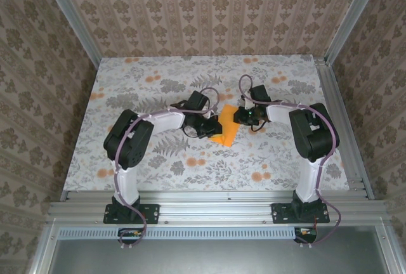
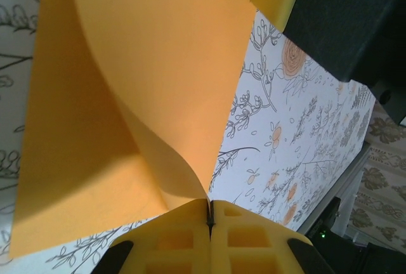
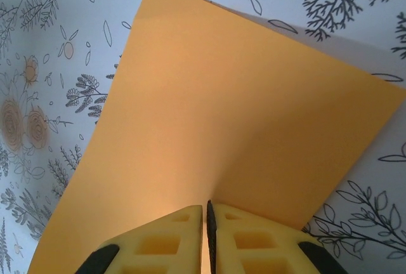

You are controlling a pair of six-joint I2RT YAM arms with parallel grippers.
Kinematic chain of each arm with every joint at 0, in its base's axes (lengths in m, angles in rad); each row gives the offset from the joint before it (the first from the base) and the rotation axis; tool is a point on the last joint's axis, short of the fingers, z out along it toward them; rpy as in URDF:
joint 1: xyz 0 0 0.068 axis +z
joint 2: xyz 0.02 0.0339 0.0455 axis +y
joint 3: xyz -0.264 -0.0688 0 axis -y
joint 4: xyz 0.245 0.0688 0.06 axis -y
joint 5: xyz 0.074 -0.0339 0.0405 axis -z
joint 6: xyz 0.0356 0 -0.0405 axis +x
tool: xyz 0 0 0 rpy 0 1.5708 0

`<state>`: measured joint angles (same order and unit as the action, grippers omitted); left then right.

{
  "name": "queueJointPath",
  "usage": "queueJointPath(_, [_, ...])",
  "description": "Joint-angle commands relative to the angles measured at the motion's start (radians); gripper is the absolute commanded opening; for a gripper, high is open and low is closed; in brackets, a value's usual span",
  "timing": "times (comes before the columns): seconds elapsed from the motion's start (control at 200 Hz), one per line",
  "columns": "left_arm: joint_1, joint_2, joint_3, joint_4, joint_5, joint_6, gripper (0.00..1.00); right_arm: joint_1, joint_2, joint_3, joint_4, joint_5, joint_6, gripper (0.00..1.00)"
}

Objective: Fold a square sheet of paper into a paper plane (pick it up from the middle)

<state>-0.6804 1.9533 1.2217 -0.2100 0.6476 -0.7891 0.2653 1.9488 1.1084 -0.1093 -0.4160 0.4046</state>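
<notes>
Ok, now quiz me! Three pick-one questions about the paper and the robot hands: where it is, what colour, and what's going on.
1. Where is the paper?
A. At the table's far left corner.
B. In the middle of the table, between the left gripper and the right gripper.
C. On the metal rail.

2. What colour is the paper?
A. Blue.
B. Green.
C. Orange.

3. What is the left gripper doing?
A. It is shut on the paper.
B. It is wide open above the paper.
C. It is shut on nothing.

Answers: B, the top view shows the paper mid-table with a gripper at each side. C, it is bright orange in every view. A, the left wrist view shows the yellow fingers pressed together on the paper's edge.
</notes>
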Motion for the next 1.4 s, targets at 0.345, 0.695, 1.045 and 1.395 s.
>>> queueJointPath(0.345, [-0.009,0.098,0.116,-0.002,0.053,-0.002,0.04,0.004,0.029,-0.012,-0.014,-0.045,-0.038,0.14])
queueJointPath(0.695, [-0.013,0.148,0.165,-0.009,0.060,0.000,0.04,0.005,0.022,-0.013,-0.016,-0.053,-0.045,0.14])
queueJointPath(1.045, [-0.014,0.181,0.193,-0.005,0.069,-0.001,0.04,0.012,0.015,-0.014,-0.023,-0.052,-0.049,0.14])
queueJointPath(1.395, [-0.017,0.201,0.195,-0.010,0.077,0.008,0.04,0.015,0.012,-0.012,-0.032,-0.048,-0.060,0.14])
